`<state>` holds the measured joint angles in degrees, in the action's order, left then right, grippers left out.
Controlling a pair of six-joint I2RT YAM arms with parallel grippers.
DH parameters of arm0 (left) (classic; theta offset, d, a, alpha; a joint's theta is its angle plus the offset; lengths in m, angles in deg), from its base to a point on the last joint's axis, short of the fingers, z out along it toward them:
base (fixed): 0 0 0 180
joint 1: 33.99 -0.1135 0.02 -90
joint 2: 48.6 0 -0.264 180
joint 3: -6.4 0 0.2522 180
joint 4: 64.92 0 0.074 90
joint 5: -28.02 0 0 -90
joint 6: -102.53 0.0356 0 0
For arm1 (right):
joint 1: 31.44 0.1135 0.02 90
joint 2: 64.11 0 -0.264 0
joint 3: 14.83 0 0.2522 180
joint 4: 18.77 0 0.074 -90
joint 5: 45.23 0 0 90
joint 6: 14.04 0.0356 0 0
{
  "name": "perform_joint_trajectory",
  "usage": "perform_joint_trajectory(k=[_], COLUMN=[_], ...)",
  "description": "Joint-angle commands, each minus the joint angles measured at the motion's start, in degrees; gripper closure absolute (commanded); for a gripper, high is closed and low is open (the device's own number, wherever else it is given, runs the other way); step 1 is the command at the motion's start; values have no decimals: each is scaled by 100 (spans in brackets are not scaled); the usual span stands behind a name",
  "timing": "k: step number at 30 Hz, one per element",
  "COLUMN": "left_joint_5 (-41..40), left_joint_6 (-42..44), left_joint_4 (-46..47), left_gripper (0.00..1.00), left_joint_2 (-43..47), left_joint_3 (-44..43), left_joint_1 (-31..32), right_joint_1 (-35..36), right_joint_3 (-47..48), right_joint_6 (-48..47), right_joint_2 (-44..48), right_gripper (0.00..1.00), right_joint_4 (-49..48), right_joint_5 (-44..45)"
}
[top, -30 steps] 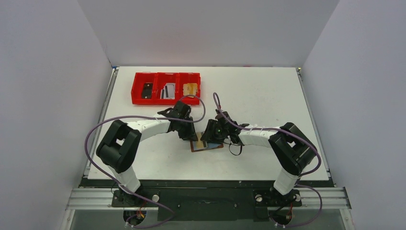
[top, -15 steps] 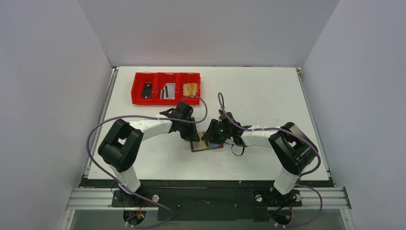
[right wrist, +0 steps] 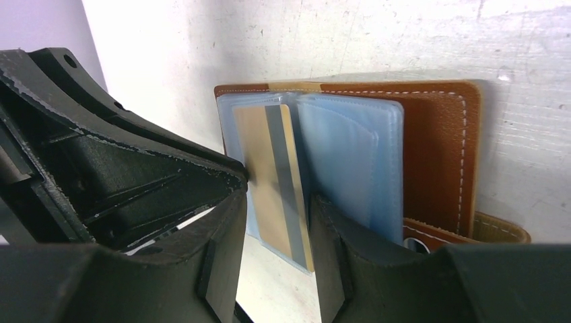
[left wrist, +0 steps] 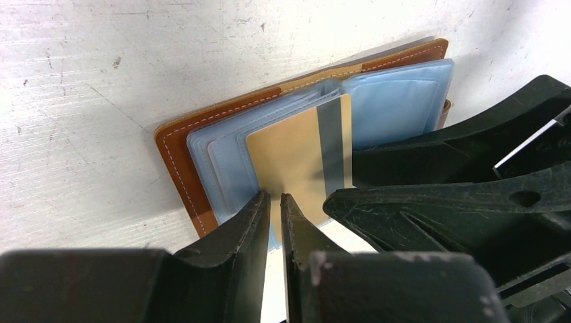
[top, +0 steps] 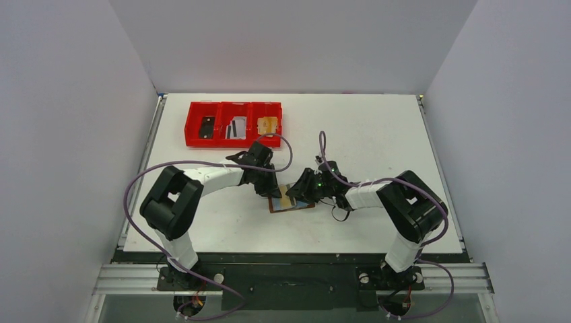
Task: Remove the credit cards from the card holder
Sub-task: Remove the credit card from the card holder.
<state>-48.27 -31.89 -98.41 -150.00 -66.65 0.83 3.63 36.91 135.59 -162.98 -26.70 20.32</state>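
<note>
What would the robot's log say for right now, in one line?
stage: tan card partly out of card holder | left gripper: nearly shut, at pocket edge | right gripper: open, straddling card

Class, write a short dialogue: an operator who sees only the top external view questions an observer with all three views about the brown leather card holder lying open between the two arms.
Operator: Is a card sticking out of the brown leather card holder?
Observer: Yes, a tan plastic card with a grey stripe sticks out of its blue-grey pockets.
Operator: Who has it?
Observer: The fingers of the left gripper are nearly shut at the edge of its pocket.
Operator: And the right gripper?
Observer: Its fingers stand apart, one on each side of that card.
</note>
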Motion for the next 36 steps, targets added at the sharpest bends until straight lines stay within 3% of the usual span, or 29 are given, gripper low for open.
perform_joint_trajectory(k=[1,15,29,36], left_joint_5=[-276,-320,-380,-376], left_joint_6=[39,64,86,85], left_joint_4=[-99,-218,-321,-320], left_gripper=[90,97,100,100], left_joint_2=[-223,-336,-370,-367], left_joint_3=[-105,-177,-206,-204], left_joint_1=[42,45,43,43], right_joint_1=[-158,-471,-651,-667], right_joint_3=[-269,-652,-868,-917], right_joint_6=[213,651,882,939], right_joint_2=[-165,-399,-534,-566], right_gripper=[64,75,76,85], right_joint_4=[-608,-1591,-2118,-2255], right_joint_5=[-138,-447,-587,-596])
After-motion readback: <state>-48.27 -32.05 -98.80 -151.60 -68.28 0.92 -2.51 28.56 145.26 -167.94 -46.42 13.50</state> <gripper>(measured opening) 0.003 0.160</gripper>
